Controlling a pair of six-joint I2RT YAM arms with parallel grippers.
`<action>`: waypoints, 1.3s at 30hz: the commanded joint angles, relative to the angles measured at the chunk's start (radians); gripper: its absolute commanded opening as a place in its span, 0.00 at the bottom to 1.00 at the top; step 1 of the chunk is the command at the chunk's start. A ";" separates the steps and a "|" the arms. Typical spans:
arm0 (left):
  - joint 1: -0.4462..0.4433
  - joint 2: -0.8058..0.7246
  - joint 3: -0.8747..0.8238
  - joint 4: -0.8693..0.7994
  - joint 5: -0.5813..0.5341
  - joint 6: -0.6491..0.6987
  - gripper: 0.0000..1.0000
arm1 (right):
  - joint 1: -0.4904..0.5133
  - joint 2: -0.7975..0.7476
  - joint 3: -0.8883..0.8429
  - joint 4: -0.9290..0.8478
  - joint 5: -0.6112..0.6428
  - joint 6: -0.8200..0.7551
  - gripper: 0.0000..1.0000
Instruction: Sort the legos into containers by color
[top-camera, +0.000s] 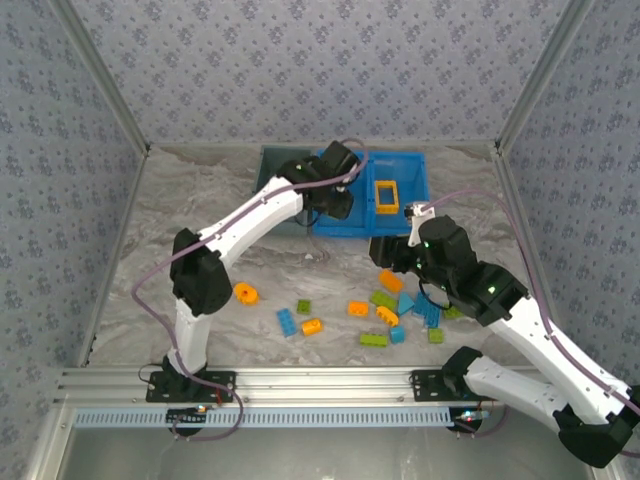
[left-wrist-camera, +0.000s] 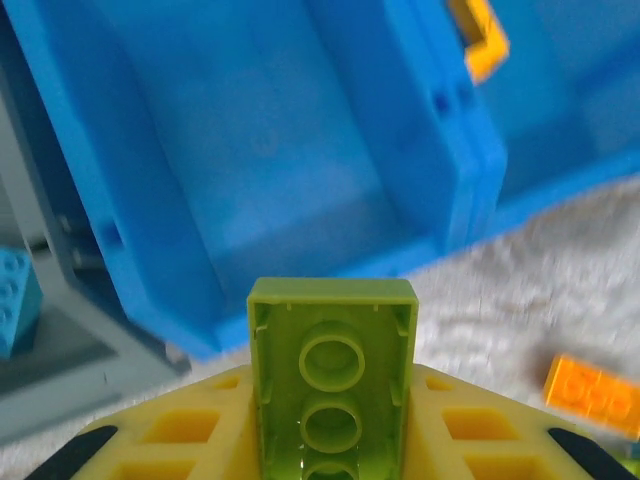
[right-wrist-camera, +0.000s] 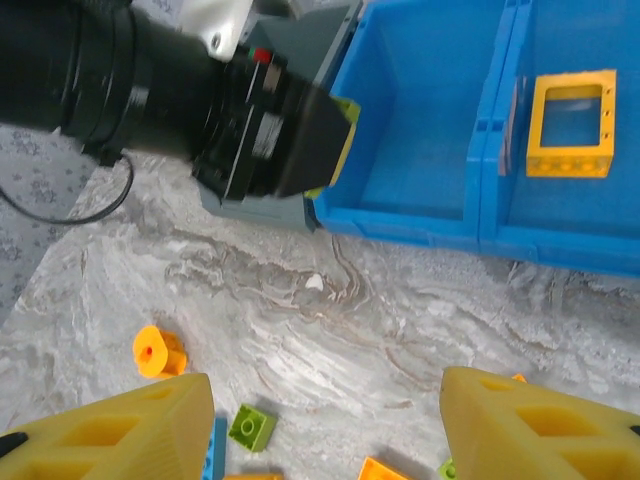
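Observation:
My left gripper (top-camera: 335, 192) is shut on a lime green brick (left-wrist-camera: 332, 370), which I see underside up, hanging at the near edge of the blue bin's (top-camera: 418, 162) left compartment (left-wrist-camera: 300, 150). That compartment's floor is bare. An open orange frame (top-camera: 386, 195) lies in the right compartment (right-wrist-camera: 571, 124). The grey bin (left-wrist-camera: 60, 335), left of the blue one, holds a blue brick (left-wrist-camera: 14, 287). My right gripper (top-camera: 395, 252) stands open above the table, its yellow fingers (right-wrist-camera: 110, 430) wide apart with nothing between them. Several loose legos (top-camera: 373, 339) lie in front.
An orange round piece (top-camera: 246, 293), a blue brick (top-camera: 287, 321), a small green brick (right-wrist-camera: 252, 427) and orange bricks (top-camera: 312, 326) are scattered at the table's near middle. The left arm's black wrist (right-wrist-camera: 270, 130) hangs over the grey bin's corner. Patterned walls close in three sides.

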 joint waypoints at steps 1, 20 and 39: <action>0.044 0.132 0.110 -0.060 0.049 -0.054 0.33 | -0.001 0.000 0.027 0.026 0.045 -0.009 0.64; 0.076 0.199 0.290 -0.016 0.200 -0.152 0.63 | -0.004 -0.015 0.006 -0.073 0.094 0.023 0.65; -0.101 -0.879 -0.774 0.202 -0.240 -0.486 0.66 | 0.220 0.275 0.001 -0.094 -0.032 -0.144 0.69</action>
